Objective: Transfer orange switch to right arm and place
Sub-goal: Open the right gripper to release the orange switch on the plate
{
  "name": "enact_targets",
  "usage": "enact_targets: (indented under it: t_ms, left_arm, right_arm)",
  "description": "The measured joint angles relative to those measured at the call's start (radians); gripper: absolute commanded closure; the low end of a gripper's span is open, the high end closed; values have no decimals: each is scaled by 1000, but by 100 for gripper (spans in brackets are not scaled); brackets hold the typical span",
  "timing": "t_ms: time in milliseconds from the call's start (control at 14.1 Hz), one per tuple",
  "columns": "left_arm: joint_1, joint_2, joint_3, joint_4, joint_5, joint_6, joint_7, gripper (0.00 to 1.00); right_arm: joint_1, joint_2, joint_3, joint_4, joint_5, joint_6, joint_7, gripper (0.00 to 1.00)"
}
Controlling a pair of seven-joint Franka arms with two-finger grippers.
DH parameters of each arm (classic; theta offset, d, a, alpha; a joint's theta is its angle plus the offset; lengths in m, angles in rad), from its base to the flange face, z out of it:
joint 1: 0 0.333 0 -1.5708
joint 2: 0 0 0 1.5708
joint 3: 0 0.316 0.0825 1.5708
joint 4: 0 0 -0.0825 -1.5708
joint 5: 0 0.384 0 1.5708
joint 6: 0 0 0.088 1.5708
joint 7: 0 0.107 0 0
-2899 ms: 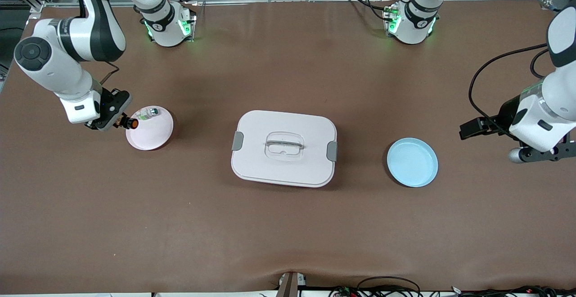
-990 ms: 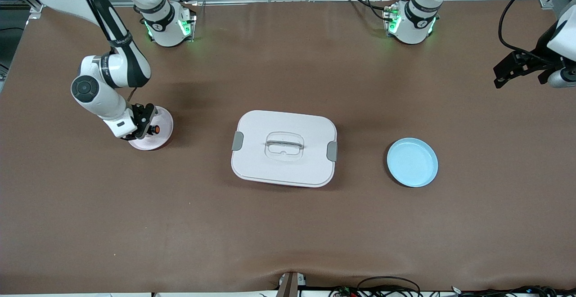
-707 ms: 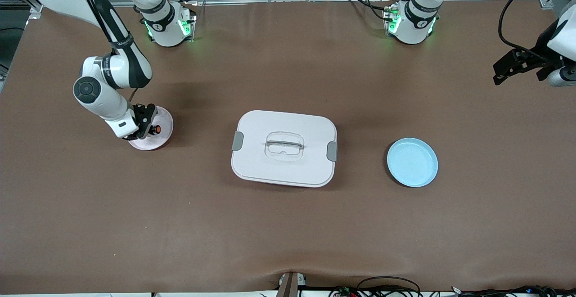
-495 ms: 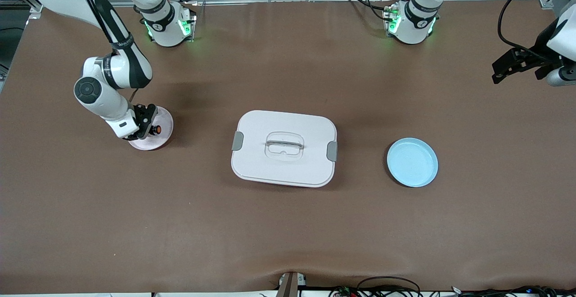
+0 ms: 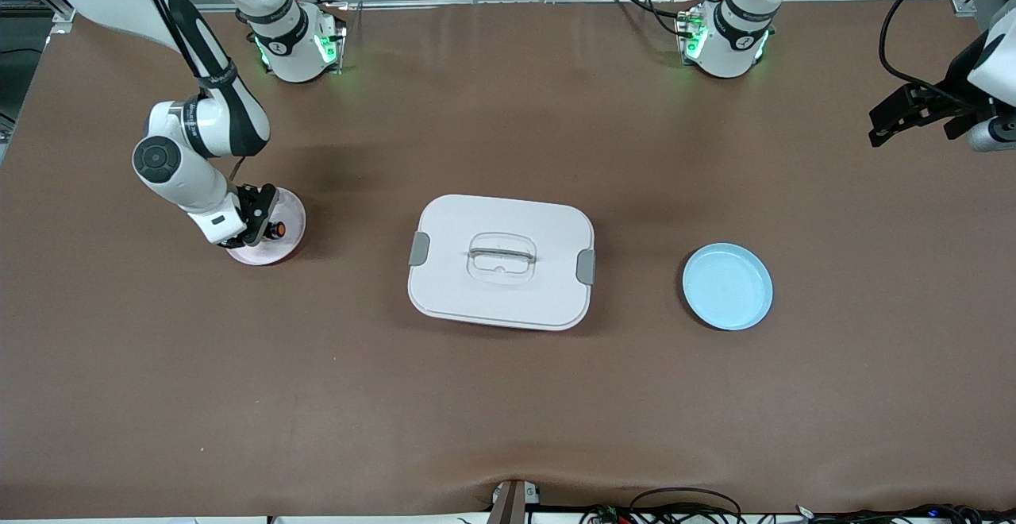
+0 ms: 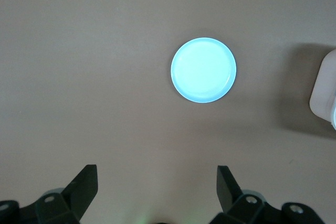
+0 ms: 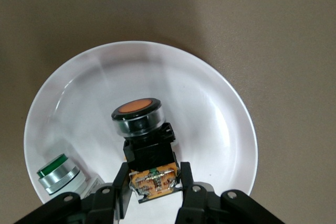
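Front view first: I see my right gripper [image 5: 255, 225] low over the pink plate [image 5: 290, 210] at the right arm's end of the table, fingers closed on the orange switch [image 5: 275, 229], whose orange cap sticks out over the plate. A white lidded box [image 5: 502, 261] with grey latches sits at the middle of the table, and a light blue plate [image 5: 727, 286] lies toward the left arm's end. My left gripper [image 5: 893, 119] hangs in the air at that end, well apart from the blue plate, and the left arm waits there.

Left wrist view: I look down between the two black fingers [image 6: 84, 188], spread wide with nothing between them. The light blue plate [image 6: 203, 70] lies bare on the brown table [image 6: 94, 77], and a corner of the white box [image 6: 324, 95] shows at the frame's edge.

Right wrist view: my right gripper [image 7: 155, 190] pinches the orange switch [image 7: 144, 145] by its tan base, cap pointing away from the fingers, over the plate [image 7: 210, 103]. A small silver part with a green top [image 7: 59, 174] rests on that same plate beside the switch.
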Motion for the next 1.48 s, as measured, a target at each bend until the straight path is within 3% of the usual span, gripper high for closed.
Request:
enact_targets:
  t_ms: [71, 212, 283, 354, 1485]
  left_arm:
    - [-1, 0, 0, 0, -2, 0, 0, 0]
    - [-6, 0, -1, 0, -6, 0, 0, 0]
    - [-7, 0, -2, 1, -7, 0, 0, 0]
    - [-7, 0, -3, 2, -7, 0, 0, 0]
    - [1, 1, 5, 7, -39, 0, 0, 0]
  right_arm:
    - [0, 0, 0, 0, 0, 0, 0, 53]
    - [0, 0, 0, 0, 0, 1, 0, 29]
    - [0, 0, 0, 0, 0, 1, 0, 3]
    - [0, 0, 0, 0, 0, 2, 0, 0]
    - [-34, 0, -1, 90, 0, -5, -30, 0]
